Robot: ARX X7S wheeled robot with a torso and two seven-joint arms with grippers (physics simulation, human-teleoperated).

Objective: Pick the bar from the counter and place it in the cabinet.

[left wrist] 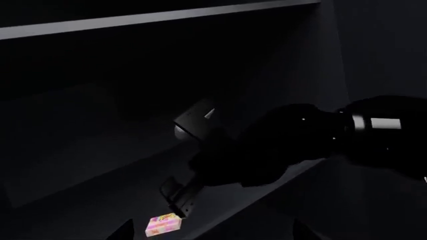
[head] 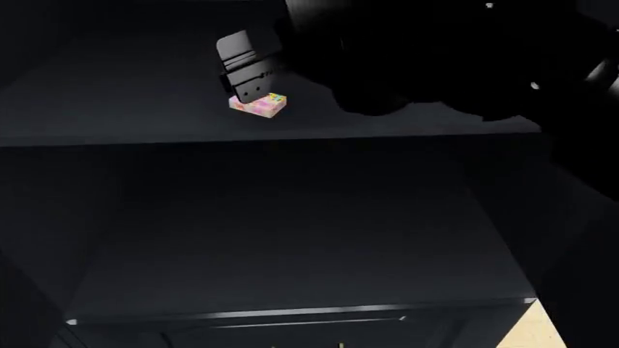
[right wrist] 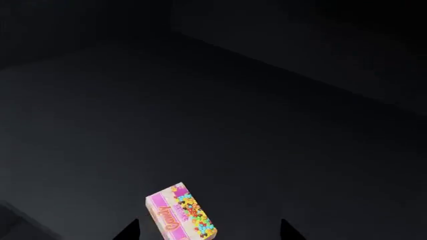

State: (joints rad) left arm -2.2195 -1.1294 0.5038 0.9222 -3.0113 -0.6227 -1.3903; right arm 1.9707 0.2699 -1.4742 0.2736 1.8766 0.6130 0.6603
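Now the candy bar (head: pixel 258 106) lies on the cabinet shelf (head: pixel 145 116); the right gripper (head: pixel 249 90), fingers open, could nudge it off while withdrawing.

Pretty much everything here is the inside of the cabinet (head: pixel 290 239), and it's really dark, basically navy-black panels all round with barely any light getting in. There's an upper shelf (head: pixel 145 116) and a lower shelf (head: pixel 290 313) whose front edge catches a thin pale highlight, and the left wrist view shows another grey shelf edge (left wrist: pixel 160 19) overhead. The only bit of room visible is a small patch of light tan floor (head: pixel 570 330) in the head view's bottom right corner.
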